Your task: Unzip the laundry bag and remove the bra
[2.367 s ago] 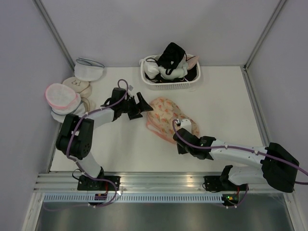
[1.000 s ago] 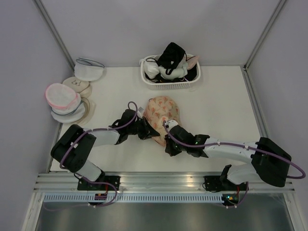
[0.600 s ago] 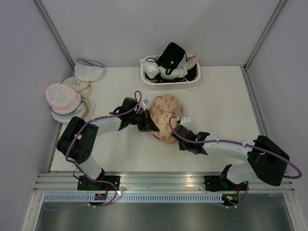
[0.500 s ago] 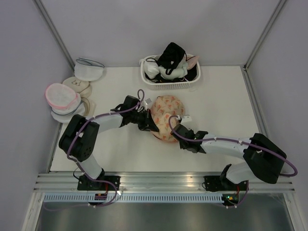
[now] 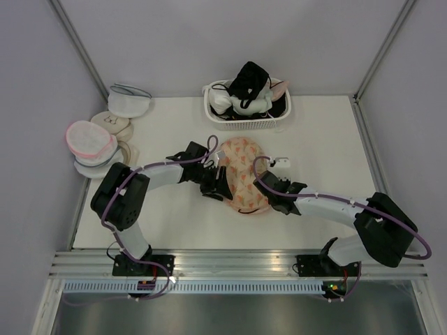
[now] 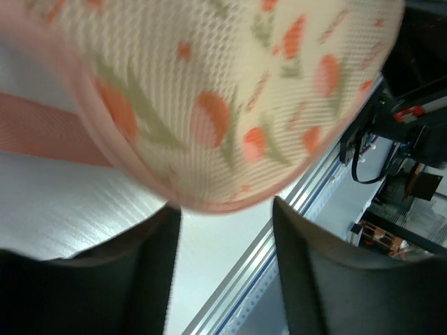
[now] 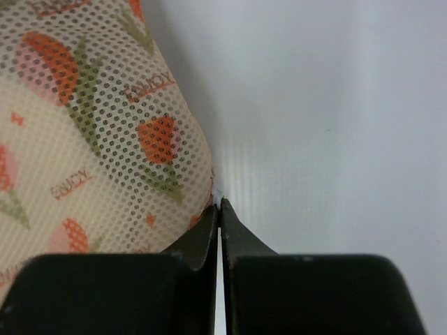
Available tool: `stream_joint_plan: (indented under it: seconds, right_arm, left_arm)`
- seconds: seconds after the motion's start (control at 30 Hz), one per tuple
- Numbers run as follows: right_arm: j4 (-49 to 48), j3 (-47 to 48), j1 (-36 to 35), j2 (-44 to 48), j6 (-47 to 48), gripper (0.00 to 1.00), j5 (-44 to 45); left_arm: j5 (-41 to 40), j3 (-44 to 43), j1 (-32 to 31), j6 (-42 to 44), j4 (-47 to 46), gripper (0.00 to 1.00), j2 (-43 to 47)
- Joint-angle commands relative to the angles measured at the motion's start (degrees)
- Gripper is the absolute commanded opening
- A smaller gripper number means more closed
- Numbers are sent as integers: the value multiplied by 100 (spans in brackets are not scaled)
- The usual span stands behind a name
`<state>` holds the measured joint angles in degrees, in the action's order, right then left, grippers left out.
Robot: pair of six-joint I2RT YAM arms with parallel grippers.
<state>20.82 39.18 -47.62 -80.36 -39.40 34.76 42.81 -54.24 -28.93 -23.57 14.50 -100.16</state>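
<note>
Laundry bag, flat cream-peach mesh with orange-flower and green-leaf print: gripper status

Left gripper: the black fingers stand apart with nothing between them, tips just below the bag's peach edging. Right gripper: the fingers are pressed together, tips at the bag's opposite rim. Whether they pinch the edging cannot be determined. The laundry bag lies mid-way across the white table, one arm on each side. A white plastic basket of garments stands beyond it, apart.

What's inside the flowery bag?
Only the flowered mesh outside of the laundry bag shows in every view. It looks puffed up, so something probably fills it, but the fabric covers whatever is in there.
</note>
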Motion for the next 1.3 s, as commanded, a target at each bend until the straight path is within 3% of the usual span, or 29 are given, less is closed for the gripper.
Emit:
stream_joint_plan:
  seconds: [0.0,0.07,0.13,0.2,0.3,0.43,0.47,0.63,0.73,0.93,1.27]
  right_arm:
    - [414,90,130,81,11,0,479]
    - [467,72,130,117,-33,0,461]
    - [581,64,121,196,-50,1,461]
    - [686,64,130,353,-24,7,417]
    - [861,142,130,617,142,59,181]
    - [1485,432,121,1021,99,88,110]
    - [1591,502,121,1231,99,90,127]
    - [1039,512,86,1681,756,93,-627]
    - [363,521,77,1708,1161,92,-1566]
    - [-578,959,68,988,1391,80,-2481]
    - [-536,2611,-204,-1209,1514,66,-2115]
  left_arm:
    - [-421,246,-60,126,20,64,215]
    - [-650,518,-60,-208,-192,80,619]
    - [-1001,712,-60,-611,-525,87,1135]
    - [-1229,1002,-60,-867,-764,92,1462]
    - [-1731,1345,-52,-1315,-1036,94,2025]
    - [-2127,1801,-43,-1580,-1528,95,2360]
    - [-2354,1864,-34,-1606,-1756,95,2361]
    - [-3059,2013,159,-1730,-2196,90,1984]
    - [-3147,2031,317,-1844,-2539,86,1728]
    - [-3278,2329,344,-2081,-2742,83,2042]
    - [-3745,2962,388,-2432,-1916,81,3563]
